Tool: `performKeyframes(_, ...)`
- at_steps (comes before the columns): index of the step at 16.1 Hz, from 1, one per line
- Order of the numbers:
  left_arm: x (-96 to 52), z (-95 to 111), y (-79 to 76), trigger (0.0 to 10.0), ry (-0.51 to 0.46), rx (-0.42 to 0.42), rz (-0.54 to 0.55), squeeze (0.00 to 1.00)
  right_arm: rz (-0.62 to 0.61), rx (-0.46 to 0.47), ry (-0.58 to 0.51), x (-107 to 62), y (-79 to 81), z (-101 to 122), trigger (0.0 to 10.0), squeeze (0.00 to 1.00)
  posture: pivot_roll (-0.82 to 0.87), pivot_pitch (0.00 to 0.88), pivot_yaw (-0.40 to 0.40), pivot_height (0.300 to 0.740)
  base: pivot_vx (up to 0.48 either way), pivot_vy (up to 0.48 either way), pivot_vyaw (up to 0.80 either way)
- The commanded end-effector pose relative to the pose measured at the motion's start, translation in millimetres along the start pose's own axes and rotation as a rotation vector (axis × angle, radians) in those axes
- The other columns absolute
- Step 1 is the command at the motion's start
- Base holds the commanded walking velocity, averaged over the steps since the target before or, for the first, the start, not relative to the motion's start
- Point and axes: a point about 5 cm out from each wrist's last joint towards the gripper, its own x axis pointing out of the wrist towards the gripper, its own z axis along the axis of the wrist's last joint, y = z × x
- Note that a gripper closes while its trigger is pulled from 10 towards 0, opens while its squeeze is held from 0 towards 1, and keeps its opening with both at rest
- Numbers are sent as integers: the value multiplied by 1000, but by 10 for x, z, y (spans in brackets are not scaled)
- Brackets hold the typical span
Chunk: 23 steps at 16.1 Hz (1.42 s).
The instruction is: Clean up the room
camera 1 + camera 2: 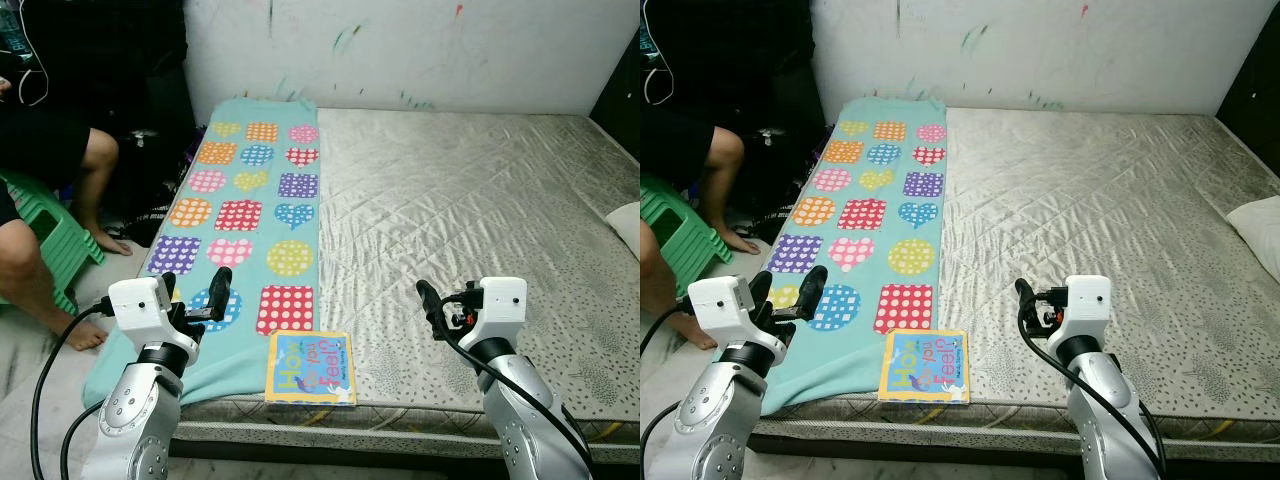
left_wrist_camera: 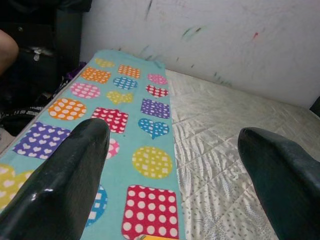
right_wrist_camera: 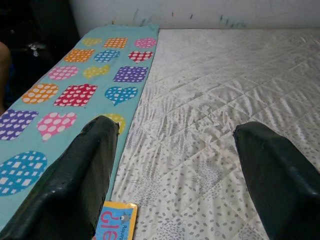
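While both arms hover at the foot of the mattress [image 1: 480,210], the left tool [image 1: 195,290] holds its fingers wide over the teal patterned blanket [image 1: 250,210], gripping nothing. The right tool [image 1: 440,310] is also spread wide and empty, over bare mattress. The picture book [image 1: 310,368] lies flat at the mattress's near edge, between the tools, overlapping the blanket's corner. A seated person's leg [image 1: 95,190] is beside the mattress.
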Motion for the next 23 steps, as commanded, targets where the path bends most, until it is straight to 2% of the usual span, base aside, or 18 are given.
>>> performKeyframes(1, -2, 21, -5, 10000, 0, 13, -12, 0, -5, 6, -14, -4, 6, 36, 10000, 0, -57, 19, 8, 740, 0, 0, 0)
performKeyframes(2, -28, 27, -4, 10000, 7, 13, -13, 0, -10, 18, 1, -29, 16, 49, 10000, 0, -57, 19, 8, 740, 0, 0, 0)
performKeyframes(4, 16, 50, -110, 10000, 2, -23, -60, 0, -31, 27, 35, -74, -5, 36, 10000, 0, -71, 46, 12, 740, 266, 0, -800)
performKeyframes(14, 23, 43, -124, 10000, 11, -25, -57, 0, -29, 21, 55, -67, 3, 40, 10000, 0, -69, 44, 9, 740, 296, 0, -54)
performKeyframes(23, 35, 17, -100, 10000, 23, -42, -21, 0, -36, 16, 70, -66, -21, 16, 10000, 0, -71, 46, 7, 740, 0, 0, 0)
